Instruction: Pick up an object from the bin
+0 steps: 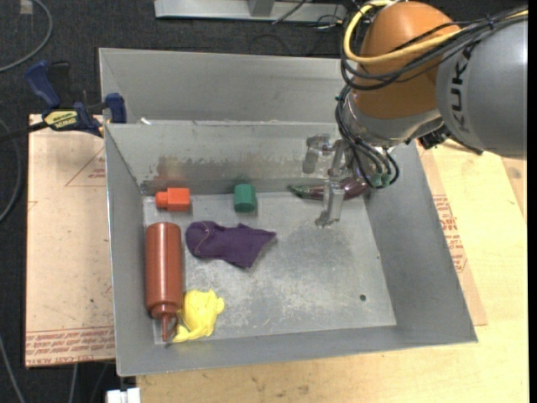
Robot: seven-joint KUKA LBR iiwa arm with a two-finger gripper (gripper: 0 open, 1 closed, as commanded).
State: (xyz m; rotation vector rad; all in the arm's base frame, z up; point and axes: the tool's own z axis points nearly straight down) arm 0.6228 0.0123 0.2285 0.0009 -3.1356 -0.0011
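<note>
My gripper (328,215) hangs over the back right part of the bin floor, close to the back wall. A thin dark maroon thing (304,192) lies along the foot of that wall just behind it. The gripper crosses its middle, and I cannot tell whether they touch. A small green block (244,196) stands by the back wall to the gripper's left. A crumpled purple cloth (228,243) lies further left and nearer the front.
An orange block (174,198) sits in the back left corner. A tall brown-red bottle (163,267) lies along the left wall, with a yellow soft thing (200,313) at its lower end. The arm with its orange cover and cables overhangs the right rim.
</note>
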